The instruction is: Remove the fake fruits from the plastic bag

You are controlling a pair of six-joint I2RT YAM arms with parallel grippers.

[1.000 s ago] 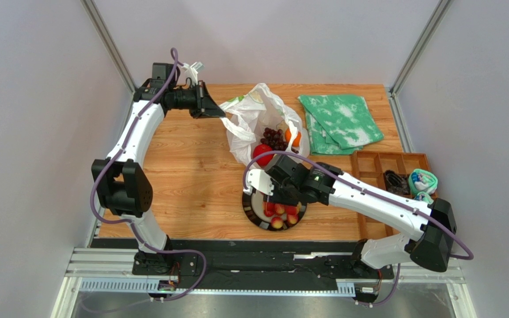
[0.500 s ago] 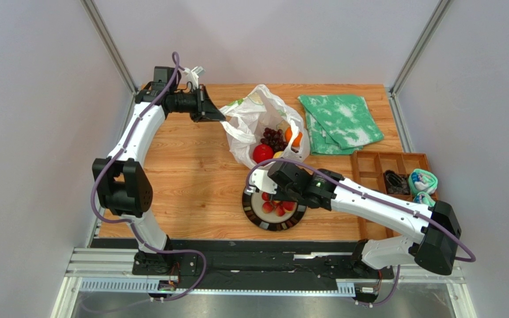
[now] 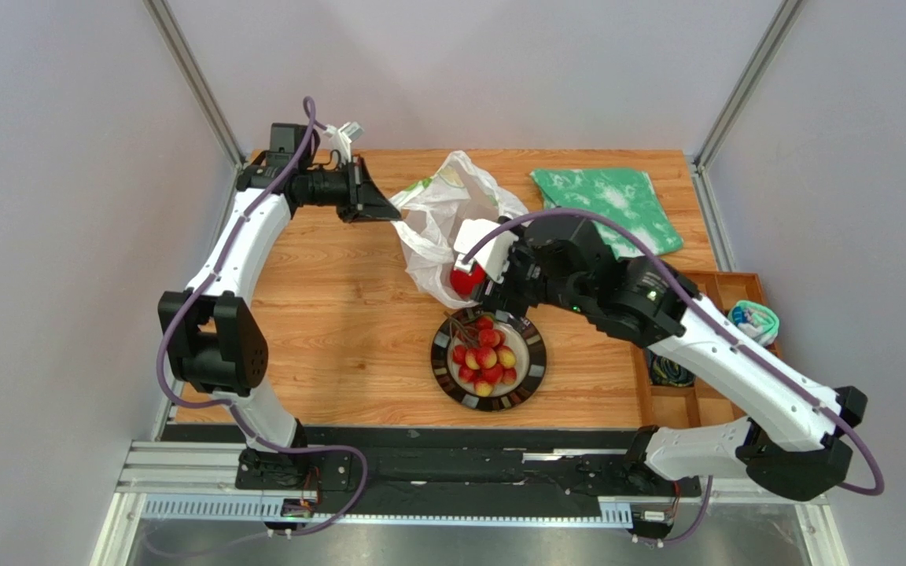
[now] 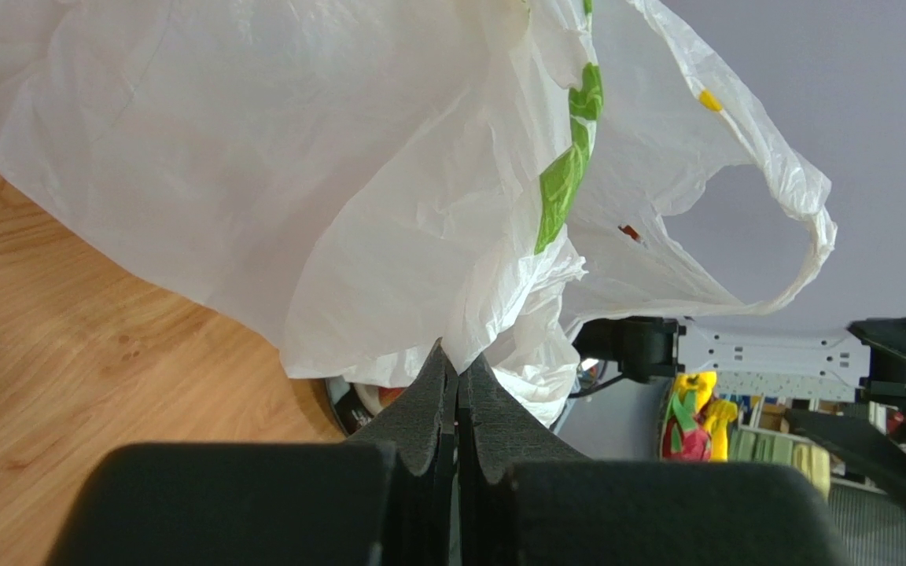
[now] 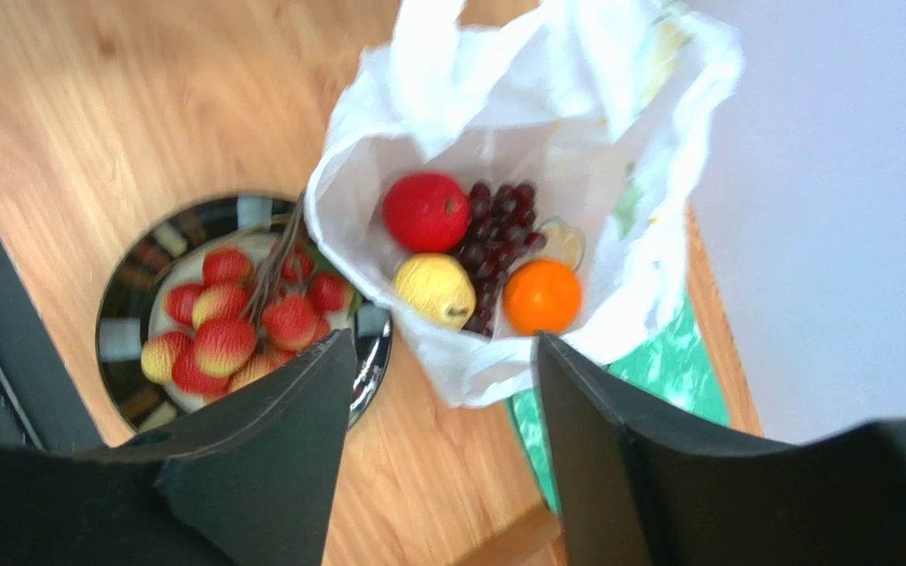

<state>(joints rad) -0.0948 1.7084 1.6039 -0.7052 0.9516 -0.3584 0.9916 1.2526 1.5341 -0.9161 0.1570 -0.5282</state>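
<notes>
The white plastic bag (image 3: 446, 218) lies open on the table's far middle. My left gripper (image 3: 385, 206) is shut on its left edge (image 4: 470, 342), holding it up. In the right wrist view the bag (image 5: 481, 130) holds a red apple-like fruit (image 5: 426, 211), dark grapes (image 5: 496, 242), a yellow lemon-like fruit (image 5: 435, 289) and an orange (image 5: 542, 296). The red-yellow berry cluster (image 3: 484, 355) lies on the dark-rimmed plate (image 3: 531, 377), also seen in the right wrist view (image 5: 239, 330). My right gripper (image 3: 503, 274) is open and empty, raised above the bag's near side.
A green-and-white cloth (image 3: 611, 201) lies at the back right. A wooden divided tray (image 3: 706, 309) with small items stands at the right edge, partly under my right arm. Bare wooden tabletop lies left of the plate.
My right gripper has left the berry cluster on the plate and risen back toward the bag, open. The left gripper still holds the bag's edge.
</notes>
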